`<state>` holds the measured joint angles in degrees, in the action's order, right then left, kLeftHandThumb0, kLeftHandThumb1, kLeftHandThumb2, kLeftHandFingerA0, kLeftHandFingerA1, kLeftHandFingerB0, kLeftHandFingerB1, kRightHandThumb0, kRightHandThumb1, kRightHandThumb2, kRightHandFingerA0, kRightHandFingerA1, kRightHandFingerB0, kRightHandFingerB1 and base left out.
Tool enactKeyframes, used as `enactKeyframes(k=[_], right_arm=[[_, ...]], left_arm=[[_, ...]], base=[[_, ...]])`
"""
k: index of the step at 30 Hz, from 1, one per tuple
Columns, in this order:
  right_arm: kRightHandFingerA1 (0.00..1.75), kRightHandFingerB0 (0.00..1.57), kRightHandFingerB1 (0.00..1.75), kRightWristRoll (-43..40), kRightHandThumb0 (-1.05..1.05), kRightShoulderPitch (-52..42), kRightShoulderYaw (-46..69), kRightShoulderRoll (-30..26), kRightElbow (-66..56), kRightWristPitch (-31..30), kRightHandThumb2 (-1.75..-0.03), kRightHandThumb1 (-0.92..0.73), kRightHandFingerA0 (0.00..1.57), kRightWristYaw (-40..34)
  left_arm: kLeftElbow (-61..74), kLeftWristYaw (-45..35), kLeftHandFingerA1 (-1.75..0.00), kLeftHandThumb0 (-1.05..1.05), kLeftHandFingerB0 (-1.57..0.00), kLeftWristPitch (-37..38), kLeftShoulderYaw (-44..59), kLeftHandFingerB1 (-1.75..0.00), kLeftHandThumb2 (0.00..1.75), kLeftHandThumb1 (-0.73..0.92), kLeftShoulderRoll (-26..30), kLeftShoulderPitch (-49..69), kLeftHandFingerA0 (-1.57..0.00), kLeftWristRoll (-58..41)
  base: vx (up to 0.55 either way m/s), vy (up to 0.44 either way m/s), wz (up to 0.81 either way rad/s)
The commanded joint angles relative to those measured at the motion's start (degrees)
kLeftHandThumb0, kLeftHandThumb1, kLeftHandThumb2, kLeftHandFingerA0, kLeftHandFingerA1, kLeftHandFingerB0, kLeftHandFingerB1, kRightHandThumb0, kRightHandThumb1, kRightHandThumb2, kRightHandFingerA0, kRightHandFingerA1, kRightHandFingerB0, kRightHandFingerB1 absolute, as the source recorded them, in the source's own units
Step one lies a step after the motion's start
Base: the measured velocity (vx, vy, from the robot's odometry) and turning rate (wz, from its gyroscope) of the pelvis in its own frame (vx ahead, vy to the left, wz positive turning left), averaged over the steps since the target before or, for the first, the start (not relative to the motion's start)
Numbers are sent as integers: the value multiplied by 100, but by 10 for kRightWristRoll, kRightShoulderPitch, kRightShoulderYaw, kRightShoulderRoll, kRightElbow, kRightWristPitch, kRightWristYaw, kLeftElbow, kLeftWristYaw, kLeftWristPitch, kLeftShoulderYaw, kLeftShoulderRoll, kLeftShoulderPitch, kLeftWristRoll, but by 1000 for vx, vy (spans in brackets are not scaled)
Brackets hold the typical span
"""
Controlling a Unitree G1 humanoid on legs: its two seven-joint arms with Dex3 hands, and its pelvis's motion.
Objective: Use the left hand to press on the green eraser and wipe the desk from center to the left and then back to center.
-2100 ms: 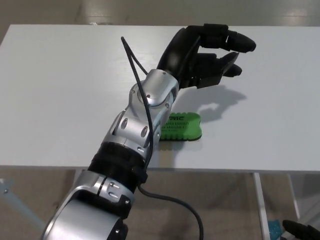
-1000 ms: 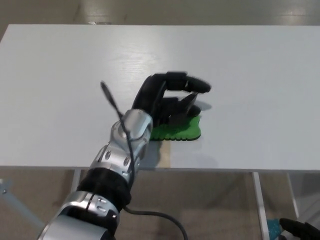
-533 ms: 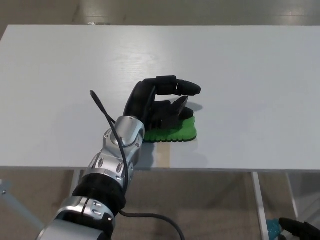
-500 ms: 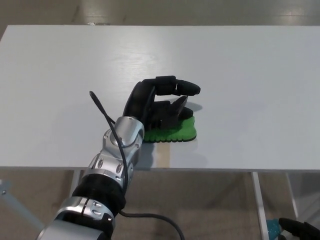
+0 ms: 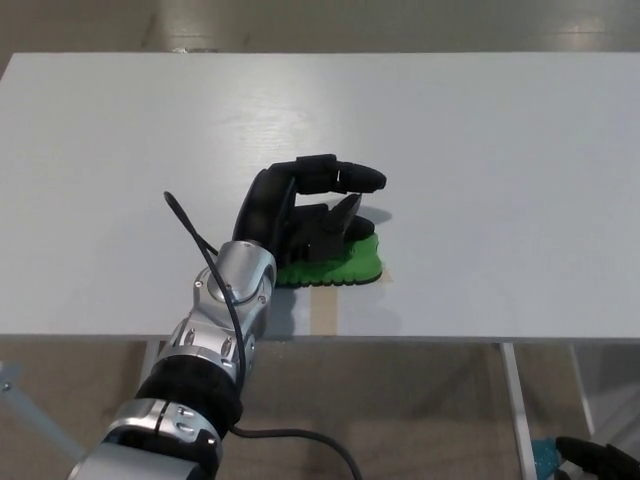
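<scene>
Left hand point(image 5: 300, 215) comes in from the lower left on a silver forearm point(image 5: 225, 305) and sits palm-down on the green eraser point(image 5: 340, 262); eraser lies flat on the white counter point(image 5: 480, 140), near its front edge, about mid-width; most of the eraser's left part is under the palm, only its right end and front scalloped edge show past the fingers point(image 5: 345, 177); upper fingers reach out to the right above the eraser, slightly curled, not wrapped around it; the lower finger or thumb points down-right and seems to touch the eraser's top, exact contact hard to tell; so fingers are narrow, bent over the eraser and pressing on it rather than pinching it; eraser's right tip lies just below and beyond the fingertips, its dark base touching the counter; a pale tape strip point(image 5: 322, 305) on the counter sits just in front of the eraser, below the fingers; black cable point(image 5: 200, 245) loops off the wrist to the left; right hand point(image 5: 598, 460) only a dark bit at the bottom right corner, below the counter, fingers' state cannot be told.
</scene>
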<state>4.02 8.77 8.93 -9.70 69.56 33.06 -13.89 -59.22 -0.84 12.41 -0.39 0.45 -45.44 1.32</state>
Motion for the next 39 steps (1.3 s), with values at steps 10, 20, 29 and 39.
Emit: enactKeyframes(k=[10, 20, 29, 39], right_arm=[[50, 80, 48, 10, -47, -2, -15, -1, 3, 3, -62, -69, 81, -17], [50, 81, 48, 6, -47, -2, -13, 2, 3, 5, -62, -68, 81, -20], [52, 83, 49, 3, -46, 1, -11, 3, 3, -2, -61, -68, 82, -17], [51, 82, 49, 4, -47, 0, -13, 4, 5, -7, -62, -69, 82, -16]], left_arm=[[-32, -8, -52, -19, -100, 18, 4, -59, 66, 81, -1, 57, -103, 2], [-27, -22, -52, -17, -101, 39, 4, -59, 66, 81, -9, 82, -103, -3], [-18, -45, -52, -15, -100, 51, 19, -58, 66, 82, 24, 97, -102, -14], [-13, -87, -60, -16, -98, 53, 76, -59, 66, 84, 81, 106, -104, -64]], base=[[0, 0, 0], [0, 0, 0], [0, 0, 0], [0, 0, 0]])
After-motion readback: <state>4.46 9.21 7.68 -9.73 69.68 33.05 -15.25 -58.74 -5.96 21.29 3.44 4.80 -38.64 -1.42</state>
